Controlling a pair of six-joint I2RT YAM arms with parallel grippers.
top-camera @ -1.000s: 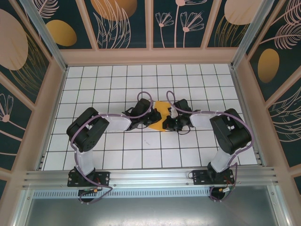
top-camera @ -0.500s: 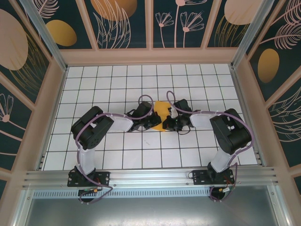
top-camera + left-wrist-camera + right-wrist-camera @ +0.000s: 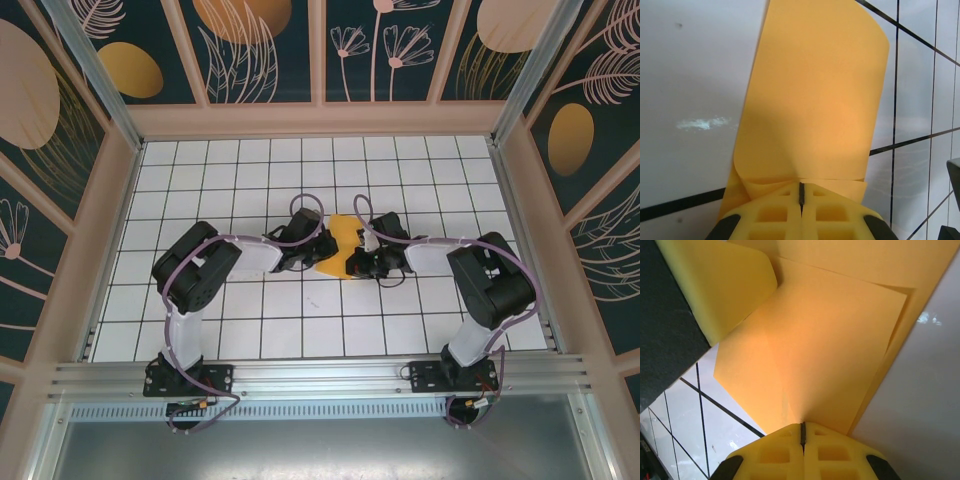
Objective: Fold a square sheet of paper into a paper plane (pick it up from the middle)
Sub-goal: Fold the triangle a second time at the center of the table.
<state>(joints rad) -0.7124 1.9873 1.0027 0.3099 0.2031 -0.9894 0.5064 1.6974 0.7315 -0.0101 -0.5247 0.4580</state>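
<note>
Square sheet of paper [image 3: 340, 243] is seen near the middle of the white grid-tiled table [image 3: 300, 330], held between the two grippers and not lying flat. Left gripper [image 3: 318, 256] is set against its left side and right gripper [image 3: 354, 263] against its right side, the two close together with the orange-yellow sheet bridging them. In the left wrist view the yellow pads [image 3: 775, 215] are pressed together with only a thin dark seam between them. The paper is puckered into small wrinkles where it is pinched at their tips. Beyond them the sheet is bowed, its far right corner rounded over. In the right wrist view the jaws are likewise closed, with an edge of the paper nipped at the tips. Two layers are noted there, one lying over the other, and a yellow finger of the left gripper is at upper left. Whether the underside touches the table cannot be told.
</note>
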